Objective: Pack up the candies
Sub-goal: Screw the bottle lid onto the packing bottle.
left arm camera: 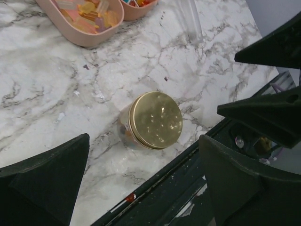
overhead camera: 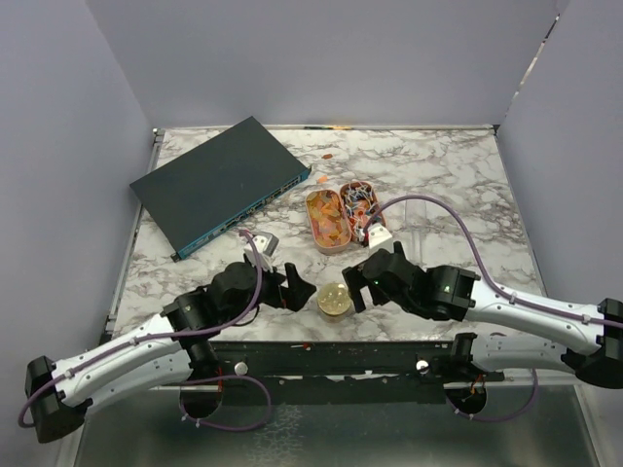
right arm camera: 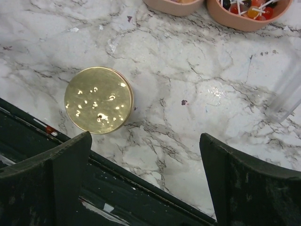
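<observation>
While bracketing jar (overhead camera: 334,299) at 9 and 3 o'clock with left and right grippers, both gaping empty, probably staged for gold lid (left arm camera: 156,120) work, candies (overhead camera: 328,216) at 12.

Between your left gripper (overhead camera: 302,292) and right gripper (overhead camera: 355,290) stands a small jar (left arm camera: 126,131) capped with a round gold lid (left arm camera: 156,119), close to the black rail (right arm camera: 141,197) along the near edge of the marble table (overhead camera: 438,175). Beyond the fingertips you see two oval peach trays side by side: one tray (left arm camera: 89,40) ahead of the left gripper and the other ahead of the right one. A clear plastic tube (right arm camera: 287,96) lies past the right gripper, beside the right tray. Well beyond the left gripper, a flat dark box (overhead camera: 222,185) sits at an angle. Grey walls (overhead camera: 321,58) enclose the table.
</observation>
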`<state>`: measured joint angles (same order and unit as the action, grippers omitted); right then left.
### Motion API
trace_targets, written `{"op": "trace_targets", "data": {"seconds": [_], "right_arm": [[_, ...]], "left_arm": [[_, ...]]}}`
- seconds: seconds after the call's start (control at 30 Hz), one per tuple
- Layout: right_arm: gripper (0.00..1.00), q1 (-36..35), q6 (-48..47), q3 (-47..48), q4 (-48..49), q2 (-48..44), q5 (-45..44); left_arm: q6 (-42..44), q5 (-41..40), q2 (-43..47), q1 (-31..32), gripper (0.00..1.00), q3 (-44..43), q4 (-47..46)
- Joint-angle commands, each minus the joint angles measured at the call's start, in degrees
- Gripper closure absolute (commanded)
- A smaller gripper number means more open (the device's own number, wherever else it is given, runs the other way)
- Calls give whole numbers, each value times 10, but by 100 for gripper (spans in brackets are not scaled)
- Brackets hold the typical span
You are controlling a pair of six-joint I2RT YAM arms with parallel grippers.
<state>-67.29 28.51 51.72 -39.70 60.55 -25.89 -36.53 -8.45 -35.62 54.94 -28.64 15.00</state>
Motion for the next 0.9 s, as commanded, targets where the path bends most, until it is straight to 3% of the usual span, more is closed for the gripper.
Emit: {"op": "trace_targets", "data": {"seconds": [0.0,0.17,0.3,0.63,0.87], "right_arm": [[0,11,2,-24,1,-22,-10],[0,19,-2,-40,12,-32,-8],[0,29,-3,-52,15,-43,-3],[0,50,-10,-56,24,-49,5],[0,62,-22,-55,42,-39,17]], "left_arm": [[-23,-93,-36,94,1,15,-63],[3,-232,-122,227,1,25,-135],[37,-297,-154,282,1,79,-237],[127,-334,-170,306,1,205,-465],[207,-296,-236,307,1,247,-589]]}}
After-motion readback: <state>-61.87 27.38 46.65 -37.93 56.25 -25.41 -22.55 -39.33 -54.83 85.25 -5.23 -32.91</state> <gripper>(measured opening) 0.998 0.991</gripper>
